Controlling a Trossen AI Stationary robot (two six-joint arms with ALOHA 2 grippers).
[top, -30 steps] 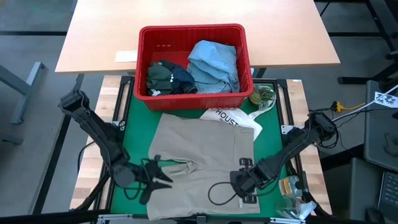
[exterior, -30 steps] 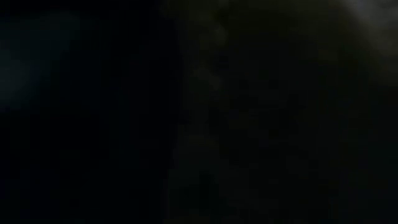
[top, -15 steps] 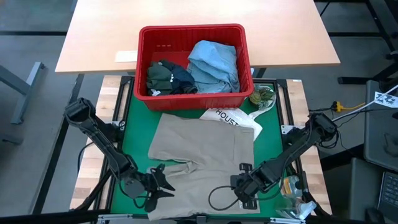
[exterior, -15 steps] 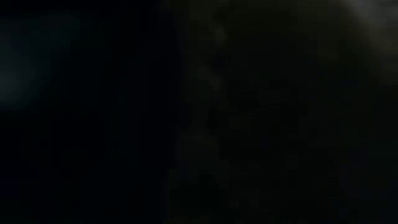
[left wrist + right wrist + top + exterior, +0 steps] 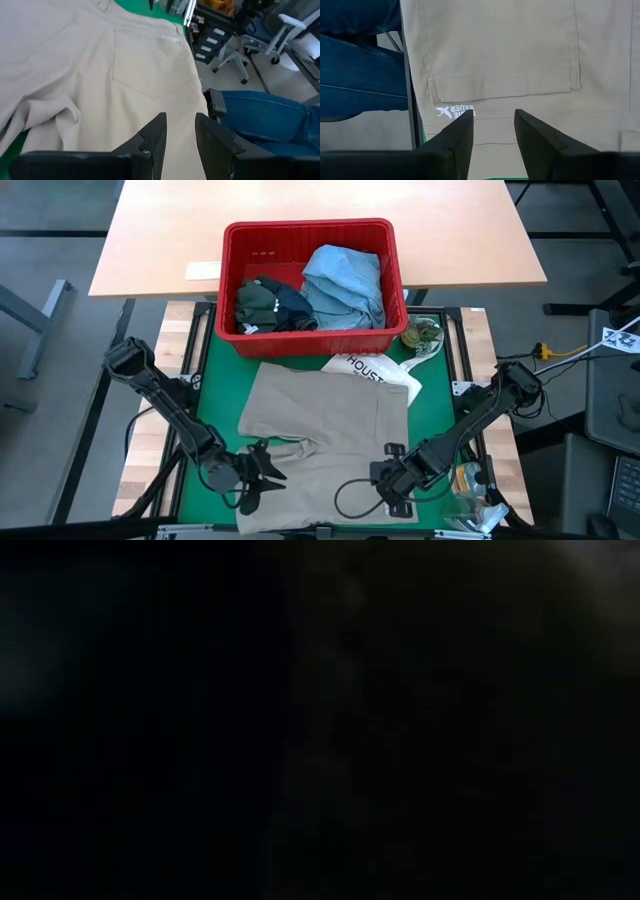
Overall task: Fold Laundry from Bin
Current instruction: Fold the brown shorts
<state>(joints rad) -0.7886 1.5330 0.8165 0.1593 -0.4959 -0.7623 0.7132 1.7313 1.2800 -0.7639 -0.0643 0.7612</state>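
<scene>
A beige garment (image 5: 330, 430) lies spread on the green mat (image 5: 225, 390), its back pockets up. My left gripper (image 5: 268, 472) is open over its near left part (image 5: 125, 65), fingers slanting down. My right gripper (image 5: 388, 475) is open over its near right part (image 5: 505, 50), pointing steeply down near a small white logo (image 5: 454, 111). I see no touch with the cloth. The red bin (image 5: 310, 227) at the far side holds a light blue shirt (image 5: 345, 285), a dark olive garment (image 5: 262, 300) and a navy one (image 5: 295, 305).
A white printed tote bag (image 5: 375, 370) lies partly under the beige garment's far right corner. A small greenish thing (image 5: 422, 337) sits at the mat's far right. A person's jeans-clad leg (image 5: 260, 110) is just beyond the near edge. The low view is dark.
My left gripper has moved down and toward the table's near edge, a little to the right, along the beige garment's left part. The garment has stayed where it lies.
</scene>
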